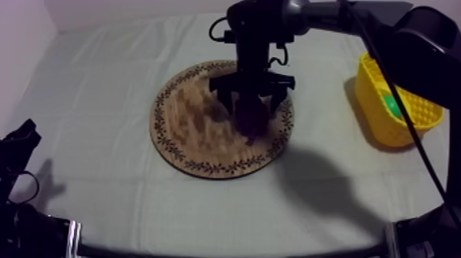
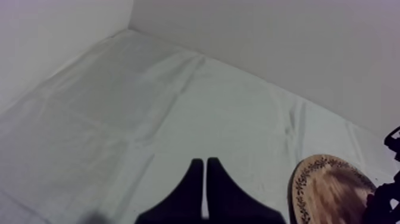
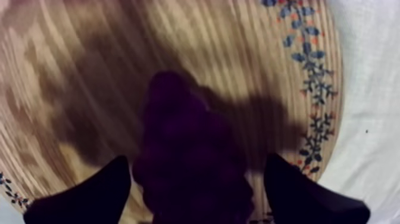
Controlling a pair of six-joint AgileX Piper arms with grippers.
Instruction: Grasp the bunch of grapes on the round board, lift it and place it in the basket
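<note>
A pale wall backs the table (image 1: 103, 82), whose grey-white cloth lies bare in a wide stretch on the left side and in a narrower band between the wooden board (image 1: 185, 123) and the yellow basket (image 1: 384, 130). The round board sits at the middle of the table, its patterned rim well in from every table edge. The basket stands near the right edge, well apart from the board, and something green lies inside it; what it is cannot be told. The right arm comes in from the upper right, and the right end effector (image 1: 249, 101) hangs over the right half of the board with its two black fingers (image 3: 89, 196) spread wide, one on either side of the bunch of grapes (image 1: 251, 122), not closed on it. The grapes lie on the board inside the right rim, dark purple, their long axis running crosswise to the line between the fingers, the tapered end toward the board's far rim in the top view. The left end effector (image 2: 205, 176) sits low over the cloth at the left, fingers pressed together on nothing, the board well off to its right.
</note>
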